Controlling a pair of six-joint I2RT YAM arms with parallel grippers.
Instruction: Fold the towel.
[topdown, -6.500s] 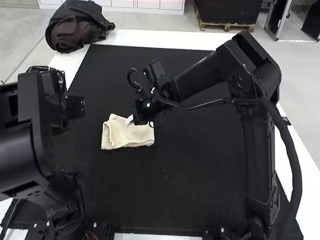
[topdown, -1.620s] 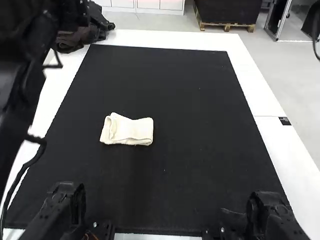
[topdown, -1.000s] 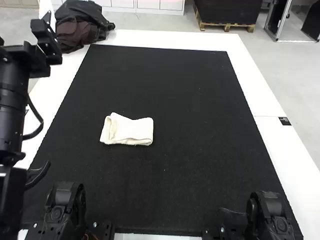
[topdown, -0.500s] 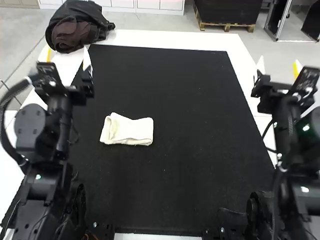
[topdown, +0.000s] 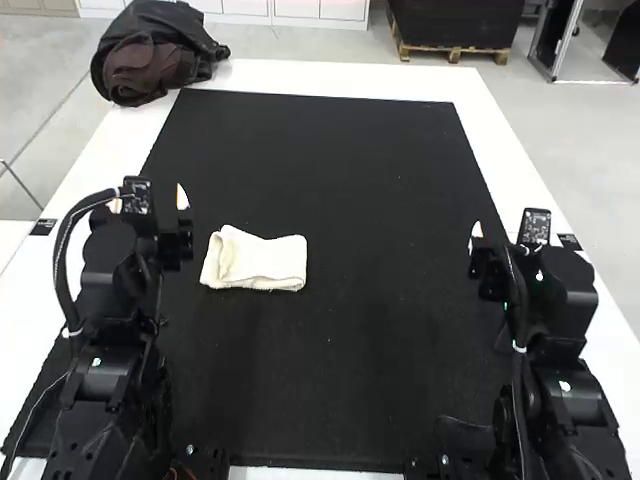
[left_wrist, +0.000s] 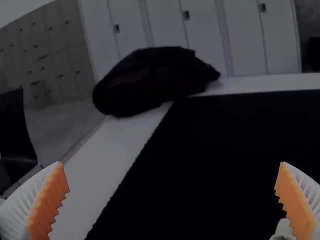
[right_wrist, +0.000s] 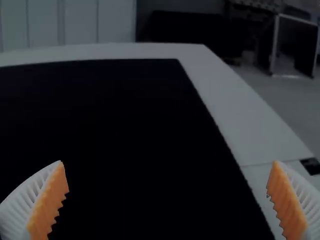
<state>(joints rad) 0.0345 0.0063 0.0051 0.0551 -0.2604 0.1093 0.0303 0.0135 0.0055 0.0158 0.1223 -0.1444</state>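
Mat (topdown: 380, 350) has the folded towel (topdown: 255, 262) near 10 o'clock from centre, inner layers kinda hard to read. My left gripper (topdown: 149, 200)'s farther out around 10, right gripper (topdown: 505, 233) around 2:30, both wide open, empty; right's outer finger's hidden in the high view.

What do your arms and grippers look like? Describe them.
The left arm and right arm are black, with rounded joints and dark cables. The left gripper and right gripper each have white, ribbed fingers faced with serrated orange pads.
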